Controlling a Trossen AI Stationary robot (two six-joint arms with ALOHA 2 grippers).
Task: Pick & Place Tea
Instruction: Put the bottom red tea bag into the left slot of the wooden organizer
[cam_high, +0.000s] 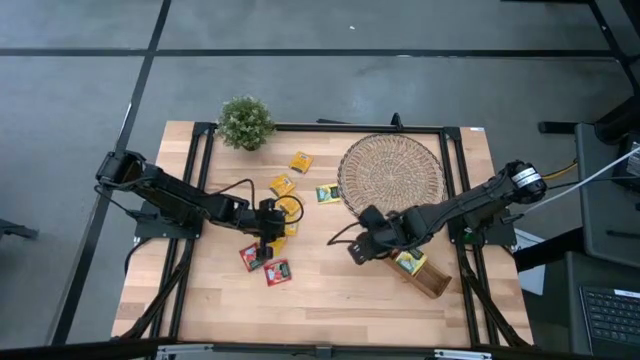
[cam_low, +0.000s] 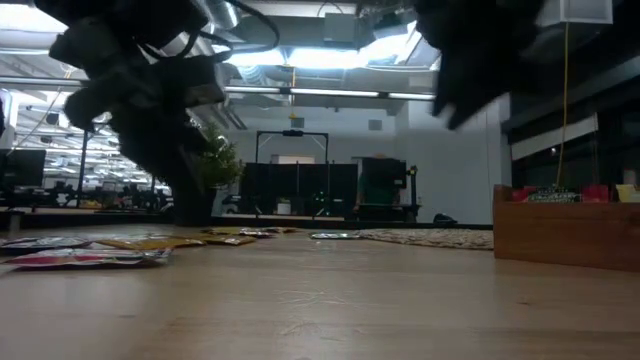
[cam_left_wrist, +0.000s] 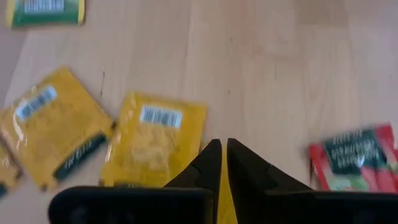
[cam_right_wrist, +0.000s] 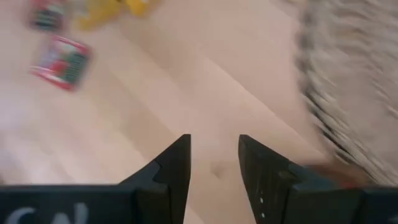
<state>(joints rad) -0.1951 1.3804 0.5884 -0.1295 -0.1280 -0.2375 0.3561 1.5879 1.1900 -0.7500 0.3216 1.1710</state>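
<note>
Just yellow sachet (cam_left_wrist: 155, 140) under left end effector (cam_left_wrist: 221, 163)

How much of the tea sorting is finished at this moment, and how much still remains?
Done: a few sachets already sit in the wooden tray, a yellow one visible from above. In hand: the left gripper has its fingers nearly together over a yellow sachet, with yellow showing between them; the right gripper is open and empty above bare table near the tray. Left: about eight loose sachets, such as the red one.

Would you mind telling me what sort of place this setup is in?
Probably a lab or open-plan office: grey floor around the wooden table, ceiling strip lights, and desks with monitors behind.
</note>
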